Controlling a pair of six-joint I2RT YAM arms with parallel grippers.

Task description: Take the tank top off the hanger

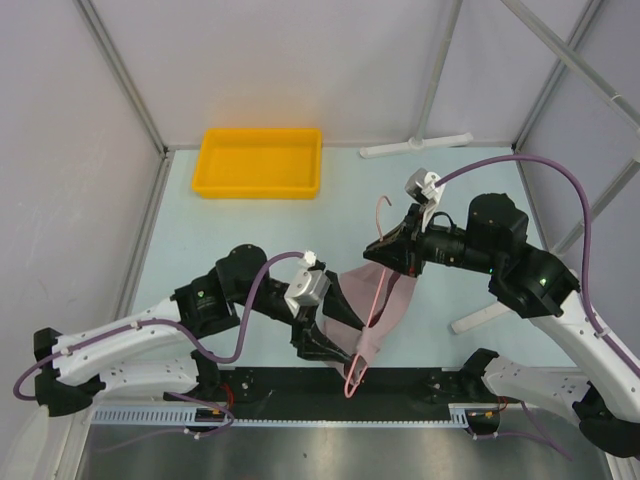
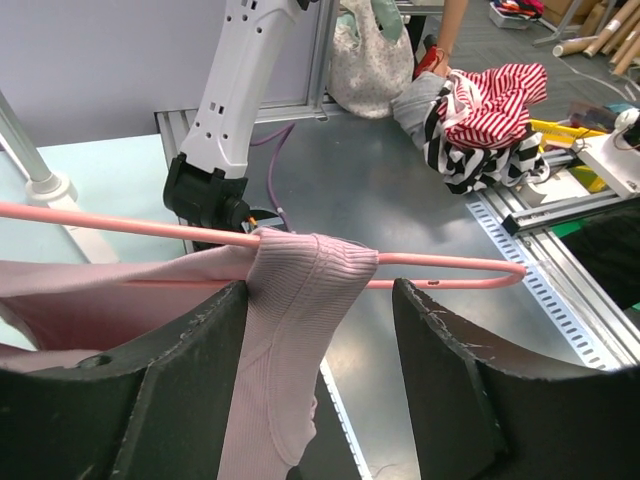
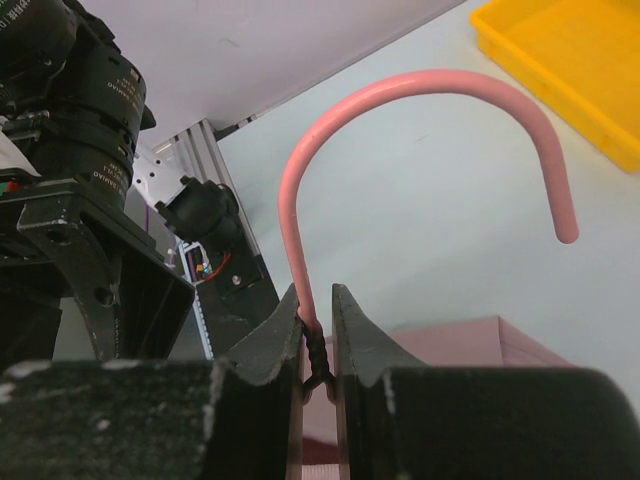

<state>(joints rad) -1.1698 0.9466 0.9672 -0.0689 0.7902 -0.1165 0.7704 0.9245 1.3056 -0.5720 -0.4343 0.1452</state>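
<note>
Clearly limp and light: dusty-pink ribbed tank top (image 2: 300,300), centre frame, draped over thin pink wire hanger (image 2: 450,263), right gripper (image 3: 318,335) pinching its neck; left gripper (image 2: 320,300) spread astride it; best pinched there, slid off sideways.

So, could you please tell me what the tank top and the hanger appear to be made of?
The tank top looks like soft, matte ribbed knit fabric: fine parallel ribs show and it drapes limply. The hanger is a thin, smooth pink rod, probably coated wire, judging by twisted strands at its neck.
</note>
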